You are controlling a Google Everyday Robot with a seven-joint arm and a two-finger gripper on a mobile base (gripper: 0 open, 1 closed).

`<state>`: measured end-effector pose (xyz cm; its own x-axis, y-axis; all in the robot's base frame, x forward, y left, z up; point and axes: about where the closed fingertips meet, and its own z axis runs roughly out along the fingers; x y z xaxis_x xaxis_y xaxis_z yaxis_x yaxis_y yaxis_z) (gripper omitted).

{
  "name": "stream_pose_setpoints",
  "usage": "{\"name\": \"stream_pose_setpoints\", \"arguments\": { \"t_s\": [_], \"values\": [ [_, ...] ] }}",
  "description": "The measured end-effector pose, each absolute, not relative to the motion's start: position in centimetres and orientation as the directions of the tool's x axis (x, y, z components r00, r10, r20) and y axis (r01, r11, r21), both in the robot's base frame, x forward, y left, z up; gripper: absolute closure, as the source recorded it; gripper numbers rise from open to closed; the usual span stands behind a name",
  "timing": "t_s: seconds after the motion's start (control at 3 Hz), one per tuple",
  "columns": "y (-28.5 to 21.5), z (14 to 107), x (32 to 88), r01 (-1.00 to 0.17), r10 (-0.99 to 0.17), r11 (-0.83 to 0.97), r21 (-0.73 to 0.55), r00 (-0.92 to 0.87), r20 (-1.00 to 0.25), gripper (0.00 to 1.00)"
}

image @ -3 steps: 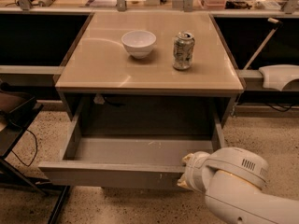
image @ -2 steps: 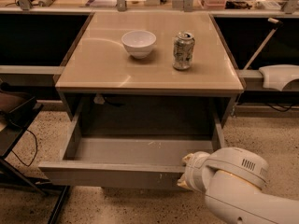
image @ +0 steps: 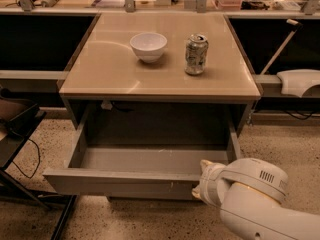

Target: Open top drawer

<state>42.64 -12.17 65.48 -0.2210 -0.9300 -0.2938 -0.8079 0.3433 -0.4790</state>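
The gripper is being held at the near right end of the top drawer, seemingly for pulling; it is spread wide. The drawer is sitting drawn well out beneath the worktop.

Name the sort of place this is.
Probably an office or lab break area: counter with white bowl and drinks can, speckled floor. The gripper is at the right end of the open top drawer.
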Motion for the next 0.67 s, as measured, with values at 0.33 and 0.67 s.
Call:
{"name": "stream_pose_setpoints", "arguments": {
  "t_s": [0.33,0.67],
  "values": [
    [-12.17,65.48,42.64,-0.808,-0.93,0.343,-0.479,-0.221,-0.294,0.0],
    [-12.17,65.48,42.64,-0.808,-0.93,0.343,-0.479,-0.221,-0.294,0.0]
  ]
}}
